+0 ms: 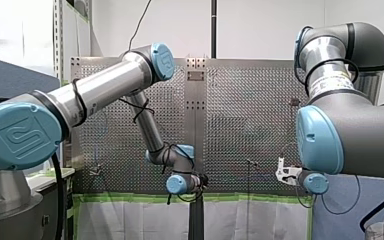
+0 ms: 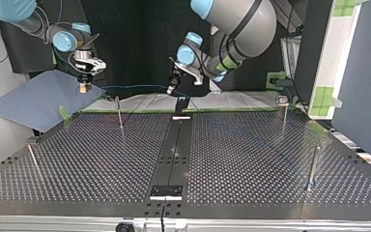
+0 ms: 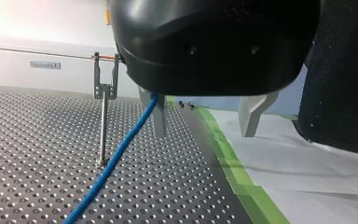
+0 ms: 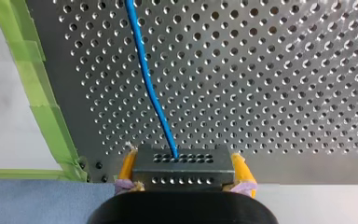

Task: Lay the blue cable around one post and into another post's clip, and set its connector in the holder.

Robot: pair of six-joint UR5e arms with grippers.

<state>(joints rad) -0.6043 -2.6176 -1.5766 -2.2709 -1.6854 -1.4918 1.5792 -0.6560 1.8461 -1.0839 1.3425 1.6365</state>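
Firmly, my right tool (image 4: pixel 182 159) pinches the dark connector (image 4: pixel 182 179) between its yellow pads (image 4: pixel 127 168). The blue cable (image 4: pixel 149 88) leaves the connector's face and runs ahead over the perforated table (image 4: pixel 284 70). Beside this tool, green tape (image 4: pixel 51 121) edges the table, with a blue-grey mat (image 4: pixel 37 200) beyond it. My left tool (image 3: pixel 205 116) has its metal fingers (image 3: pixel 160 119) spread. The cable lies against one finger, ungripped, and slants down across the table. Just beyond stands a thin post (image 3: pixel 103 135) with a clip (image 3: pixel 105 86) at its top, and the cable passes close by its foot. In the top view the connector hangs at the far left, well apart from my left tool.
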